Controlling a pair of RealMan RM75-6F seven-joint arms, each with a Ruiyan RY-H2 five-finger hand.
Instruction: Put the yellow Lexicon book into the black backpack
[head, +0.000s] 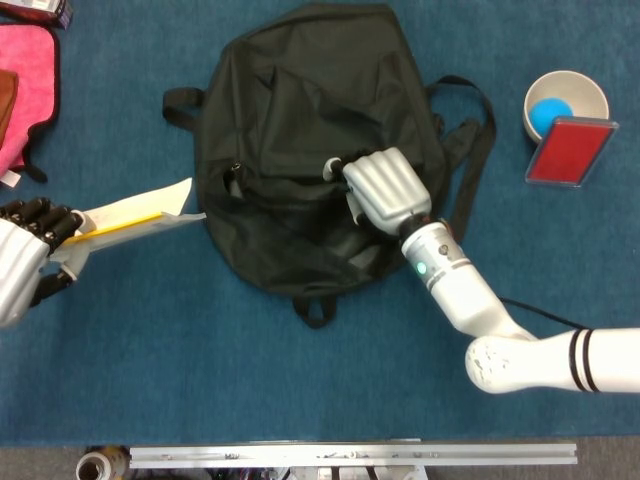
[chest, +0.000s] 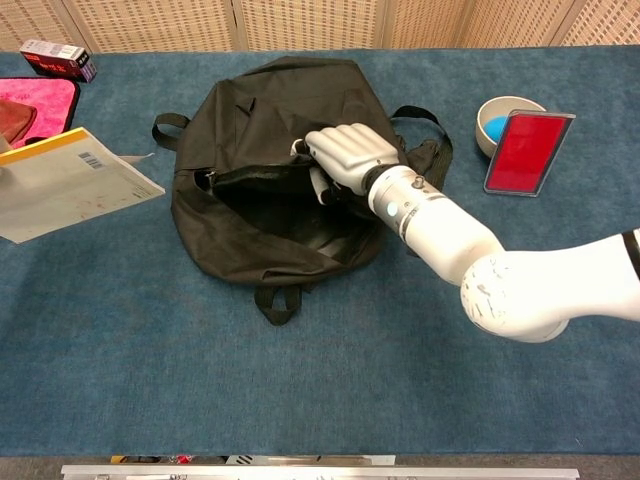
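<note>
Chest view: right hand (chest: 345, 155) grips backpack (chest: 270, 110) flap, holding it open, left hand (head: 22, 265) holds book (chest: 70, 180) just left (flap could slip and close, blocking insertion).

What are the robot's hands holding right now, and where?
The left hand holds the yellow book by its near end. The right hand grips the black backpack by the upper edge of its opening.
</note>
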